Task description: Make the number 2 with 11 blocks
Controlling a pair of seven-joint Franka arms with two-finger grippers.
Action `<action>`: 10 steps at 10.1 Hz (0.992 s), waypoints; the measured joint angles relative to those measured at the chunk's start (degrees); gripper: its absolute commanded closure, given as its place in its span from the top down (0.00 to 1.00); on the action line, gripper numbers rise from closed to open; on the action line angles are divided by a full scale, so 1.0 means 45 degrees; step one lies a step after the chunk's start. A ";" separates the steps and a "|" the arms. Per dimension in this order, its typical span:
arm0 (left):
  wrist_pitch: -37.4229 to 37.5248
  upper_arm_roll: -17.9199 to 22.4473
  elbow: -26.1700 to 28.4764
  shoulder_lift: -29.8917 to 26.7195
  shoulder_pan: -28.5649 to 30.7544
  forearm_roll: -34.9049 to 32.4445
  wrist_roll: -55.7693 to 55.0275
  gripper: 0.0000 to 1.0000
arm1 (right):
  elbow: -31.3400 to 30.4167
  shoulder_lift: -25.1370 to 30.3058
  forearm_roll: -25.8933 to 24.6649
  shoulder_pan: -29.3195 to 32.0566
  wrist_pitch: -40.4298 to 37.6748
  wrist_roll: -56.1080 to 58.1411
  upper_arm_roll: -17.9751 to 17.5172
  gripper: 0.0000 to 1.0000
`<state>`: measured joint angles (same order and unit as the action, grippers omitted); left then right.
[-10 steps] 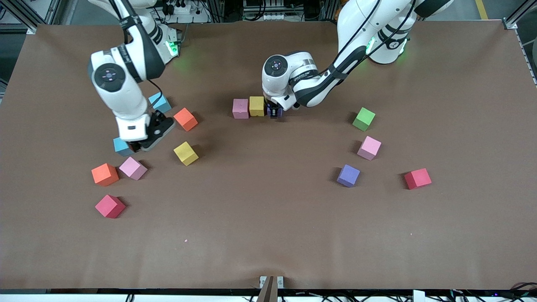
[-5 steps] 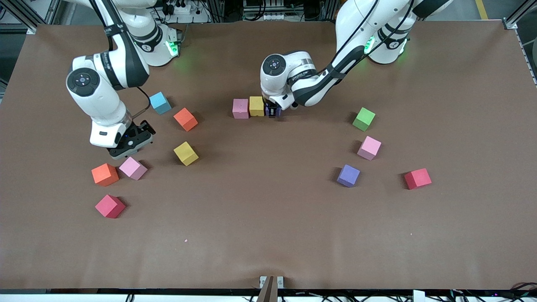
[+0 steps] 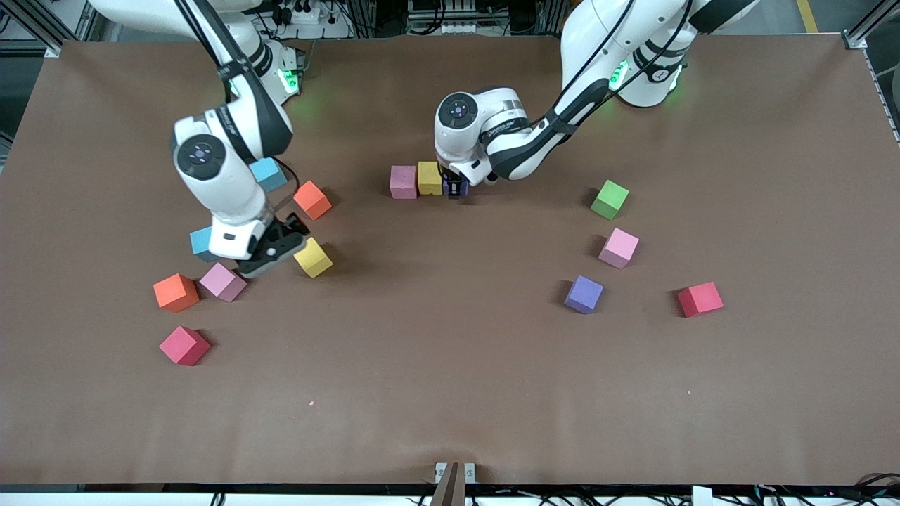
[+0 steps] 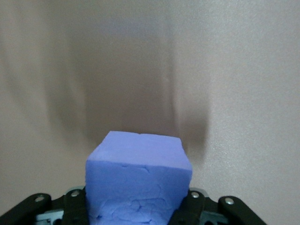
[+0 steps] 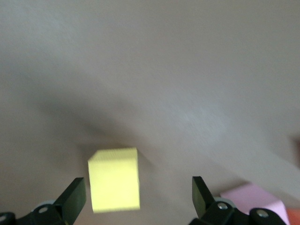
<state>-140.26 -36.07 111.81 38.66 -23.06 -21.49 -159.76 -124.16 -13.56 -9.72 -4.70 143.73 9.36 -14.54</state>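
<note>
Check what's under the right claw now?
The right claw, open, is over a yellow block on bare table. In the front view the claw covers part of that block; a light-blue cube is partly covered by the arm.

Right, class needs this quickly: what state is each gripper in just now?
Left gripper: shut on the purple block, at the end of the row beside the yellow block.
Right gripper: open, holding nothing, over the loose yellow block.
</note>
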 measured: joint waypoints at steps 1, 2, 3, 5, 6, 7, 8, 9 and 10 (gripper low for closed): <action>0.0040 0.0045 -0.0054 0.0005 -0.0032 0.0000 0.0000 1.00 | 0.0109 -0.0473 0.0003 -0.0175 0.0512 -0.0010 0.0000 1.00; 0.0289 0.0074 -0.0175 0.0005 -0.0059 0.0000 0.0001 1.00 | 0.0166 -0.0925 0.0003 -0.0279 0.0891 -0.0007 0.0001 1.00; 0.0799 0.0077 -0.0417 -0.0003 -0.0061 0.0000 0.0001 1.00 | 0.0195 -0.1318 0.0003 -0.0317 0.1188 0.0003 0.0002 1.00; 0.1959 0.0077 -0.0986 -0.0197 -0.0054 0.0000 0.0044 1.00 | 0.0278 -0.1797 -0.0004 -0.0321 0.1320 0.0051 0.0004 1.00; 0.2513 0.0049 -0.1124 -0.0519 -0.0054 0.0000 0.0147 1.00 | 0.0283 -0.1846 -0.0006 -0.0358 0.1209 0.0086 0.0003 1.00; 0.2953 0.0007 -0.1168 -0.0911 -0.0015 0.0000 0.0170 1.00 | 0.0306 -0.1836 -0.0009 -0.0494 0.0906 0.0111 0.0001 1.00; 0.3336 -0.0170 -0.1173 -0.1256 0.0226 0.0000 0.0254 1.00 | 0.0350 -0.1810 -0.0009 -0.0699 0.0594 0.0112 -0.0001 1.00; 0.3753 -0.0595 -0.1174 -0.1528 0.0760 0.0000 0.0477 1.00 | 0.0369 -0.1789 -0.0009 -0.0894 0.0462 0.0114 0.0001 1.00; 0.4243 -0.1166 -0.1172 -0.1745 0.1531 0.0000 0.0805 1.00 | 0.0373 -0.1788 -0.0009 -0.1086 0.0275 0.0114 -0.0001 1.00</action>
<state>-121.17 -41.32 106.53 30.81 -16.17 -21.49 -156.13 -122.48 -21.60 -9.76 -9.59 144.97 9.87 -14.54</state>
